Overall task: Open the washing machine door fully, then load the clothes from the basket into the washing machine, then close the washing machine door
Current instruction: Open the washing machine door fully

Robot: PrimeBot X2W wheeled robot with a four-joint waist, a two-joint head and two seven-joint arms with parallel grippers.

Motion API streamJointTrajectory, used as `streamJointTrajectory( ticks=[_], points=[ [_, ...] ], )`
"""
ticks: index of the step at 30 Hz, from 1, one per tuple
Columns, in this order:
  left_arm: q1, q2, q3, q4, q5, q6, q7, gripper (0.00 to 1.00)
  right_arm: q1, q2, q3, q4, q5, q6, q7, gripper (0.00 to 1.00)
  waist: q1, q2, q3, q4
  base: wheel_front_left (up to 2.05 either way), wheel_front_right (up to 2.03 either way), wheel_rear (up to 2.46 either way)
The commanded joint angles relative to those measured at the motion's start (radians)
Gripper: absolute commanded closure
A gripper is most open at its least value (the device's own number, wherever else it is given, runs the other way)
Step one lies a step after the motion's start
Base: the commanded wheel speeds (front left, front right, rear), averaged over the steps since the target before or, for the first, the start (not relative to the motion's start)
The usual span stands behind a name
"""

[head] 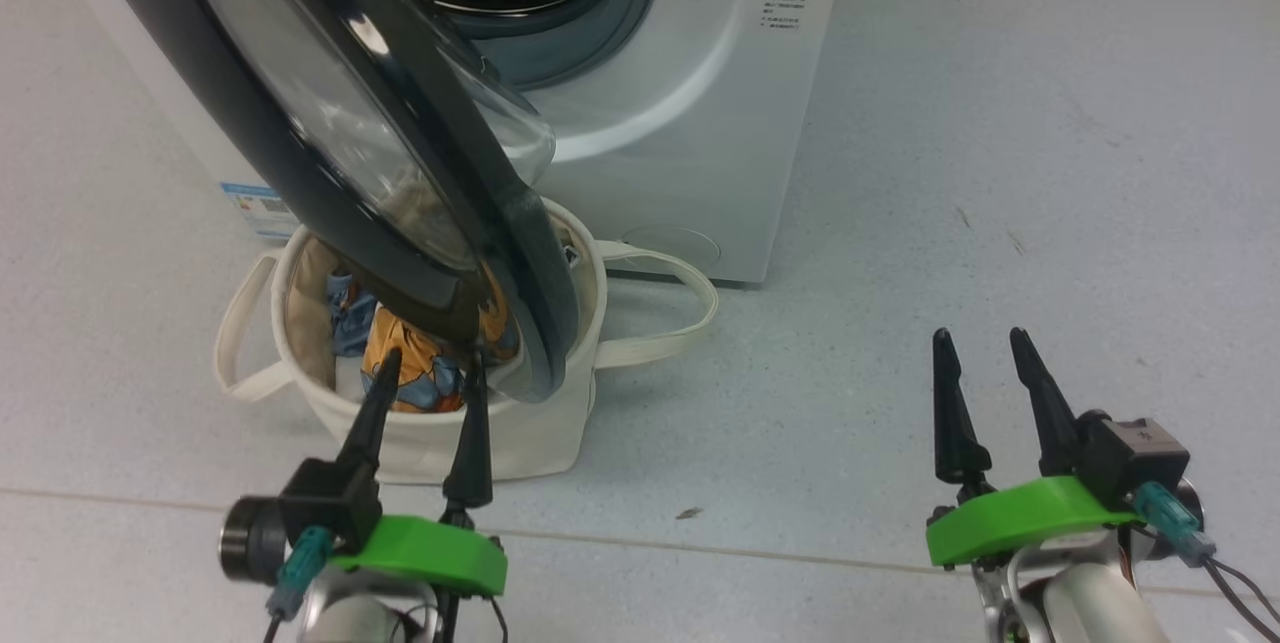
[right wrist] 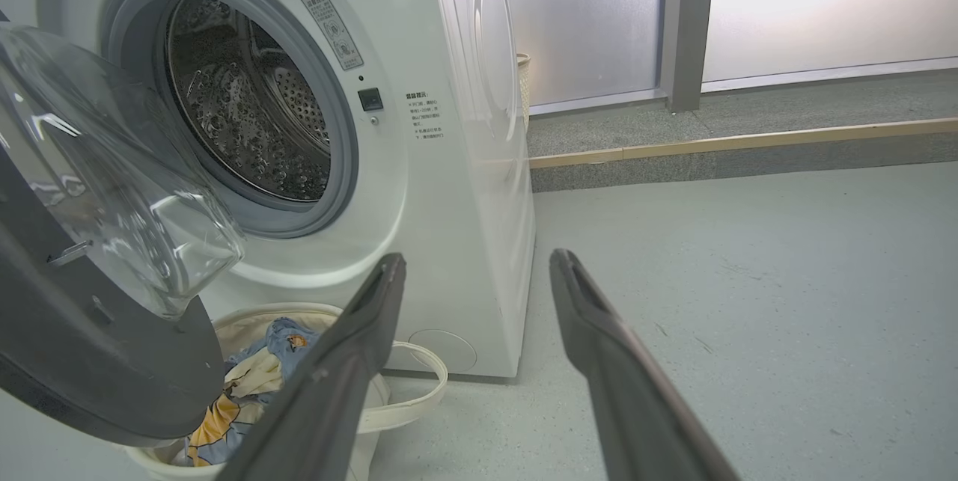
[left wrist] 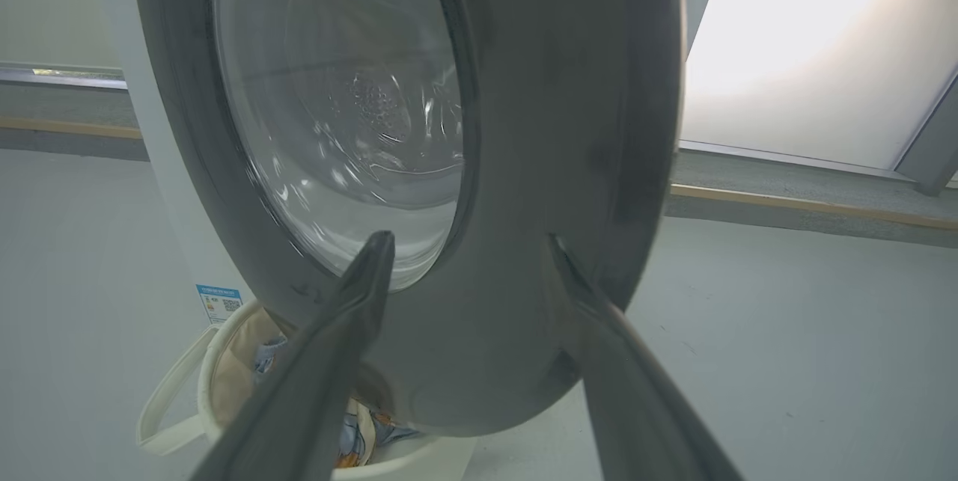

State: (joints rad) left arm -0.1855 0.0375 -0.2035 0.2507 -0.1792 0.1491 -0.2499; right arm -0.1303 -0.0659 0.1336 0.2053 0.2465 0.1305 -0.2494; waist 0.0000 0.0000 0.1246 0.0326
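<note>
The washing machine [head: 700,73] stands on the grey floor [head: 1000,173] with its door [head: 235,73] swung out from the left side, partly open, so that the perforated drum [right wrist: 247,107] shows behind it. The door's lower rim hangs over the basket [head: 420,443], which sits on the floor just in front of the machine's left half, one loop handle lying towards the machine's base. The clothes [head: 410,363] lie bunched inside the basket, partly hidden under the door. The left gripper [head: 434,357] is spread wide and holds nothing; its fingertips point up at the door's bottom rim above the basket's near edge, and whether they touch the rim I cannot tell. The right gripper [head: 979,333] is likewise spread and empty, over bare floor well to the right of the basket.
</note>
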Motion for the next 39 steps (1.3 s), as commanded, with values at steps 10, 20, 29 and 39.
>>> streamJointTrajectory(
  ticks=[10, 20, 29, 39],
  points=[
    [-0.08, 0.013, -0.06, -0.361, 0.007, -0.017, -0.012, 0.0, -0.052, 0.014, 0.013, -0.026, -0.006, 0.0, -0.012, 0.0, 0.0, 0.0, 0.016, -0.006, 0.0, 0.0, 0.0],
    [-0.179, 0.013, -0.282, -0.212, -0.052, -0.031, -0.012, 0.27, -0.083, 0.015, 0.05, -0.022, 0.028, 0.0, -0.012, 0.0, 0.0, 0.0, 0.048, -0.05, 0.0, 0.0, 0.0],
    [-0.287, 0.013, -0.273, -0.015, -0.13, 0.014, -0.012, 1.0, -0.109, 0.015, 0.055, -0.023, 0.053, 0.0, -0.012, 0.0, 0.0, 0.0, 0.094, -0.09, 0.0, 0.0, 0.0],
    [-0.334, 0.013, -0.225, 0.116, -0.14, 0.034, -0.012, 1.0, -0.121, 0.016, 0.057, -0.019, 0.065, 0.0, -0.012, 0.0, 0.0, 0.0, 0.115, -0.088, 0.0, 0.0, 0.0]
  ],
)
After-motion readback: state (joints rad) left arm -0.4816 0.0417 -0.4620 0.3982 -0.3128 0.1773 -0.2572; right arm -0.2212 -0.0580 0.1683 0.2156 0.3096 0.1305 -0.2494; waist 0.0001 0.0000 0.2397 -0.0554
